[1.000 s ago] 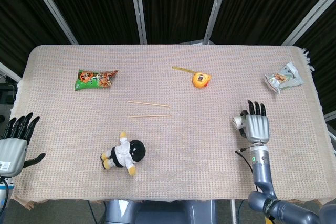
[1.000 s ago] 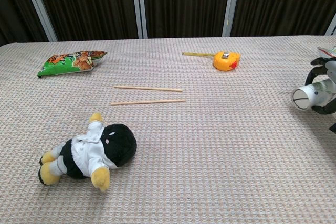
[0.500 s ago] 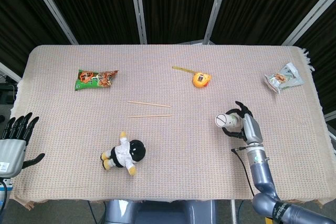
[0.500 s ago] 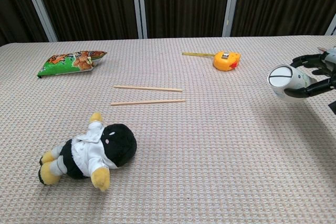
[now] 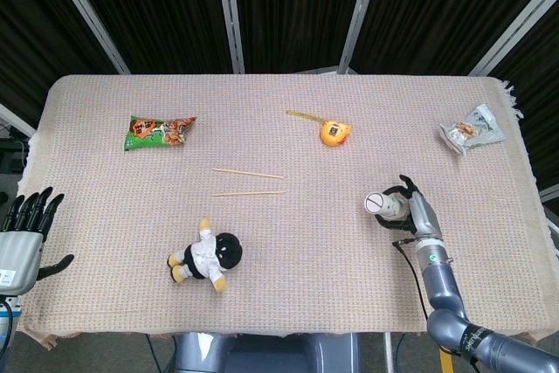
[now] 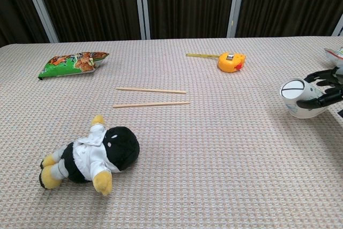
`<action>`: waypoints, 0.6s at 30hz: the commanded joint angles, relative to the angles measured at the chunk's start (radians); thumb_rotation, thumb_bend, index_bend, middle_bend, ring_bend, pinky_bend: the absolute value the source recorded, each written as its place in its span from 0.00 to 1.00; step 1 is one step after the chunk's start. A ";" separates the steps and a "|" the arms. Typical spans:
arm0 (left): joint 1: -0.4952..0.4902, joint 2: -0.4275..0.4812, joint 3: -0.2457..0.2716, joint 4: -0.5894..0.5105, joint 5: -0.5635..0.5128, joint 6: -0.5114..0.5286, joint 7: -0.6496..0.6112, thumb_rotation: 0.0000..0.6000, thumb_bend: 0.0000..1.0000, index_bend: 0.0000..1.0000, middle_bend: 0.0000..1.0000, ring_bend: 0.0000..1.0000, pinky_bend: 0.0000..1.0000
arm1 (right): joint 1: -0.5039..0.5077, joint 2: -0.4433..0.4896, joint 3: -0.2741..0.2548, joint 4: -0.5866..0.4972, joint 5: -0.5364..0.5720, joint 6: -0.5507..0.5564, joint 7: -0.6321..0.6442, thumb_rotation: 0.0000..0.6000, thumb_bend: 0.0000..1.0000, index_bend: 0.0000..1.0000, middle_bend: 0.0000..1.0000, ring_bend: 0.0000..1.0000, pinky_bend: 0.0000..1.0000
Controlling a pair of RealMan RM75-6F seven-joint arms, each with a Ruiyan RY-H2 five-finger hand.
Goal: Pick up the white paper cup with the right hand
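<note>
The white paper cup (image 5: 382, 204) (image 6: 300, 99) lies sideways in my right hand (image 5: 407, 209) (image 6: 326, 90), whose dark fingers wrap around its body. The cup's round end faces left, and the cup hangs just above the table near the right edge. My left hand (image 5: 24, 233) stays off the table's left front corner with its fingers spread and nothing in it; the chest view does not show it.
A beige woven cloth (image 5: 288, 259) covers the table. On it lie a plush doll (image 5: 205, 257), two chopsticks (image 5: 248, 183), a green snack bag (image 5: 159, 131), an orange tape measure (image 5: 334, 132) and a silver snack packet (image 5: 472, 129) at the far right.
My right hand moved the cup to the left. Since half a second ago it has sunk slightly and shifted a little right. The left hand has not moved.
</note>
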 commanded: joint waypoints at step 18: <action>0.003 0.007 0.000 -0.009 -0.003 0.001 0.000 1.00 0.02 0.00 0.00 0.00 0.00 | -0.047 0.056 -0.041 -0.021 -0.019 0.043 -0.008 1.00 0.19 0.05 0.00 0.00 0.00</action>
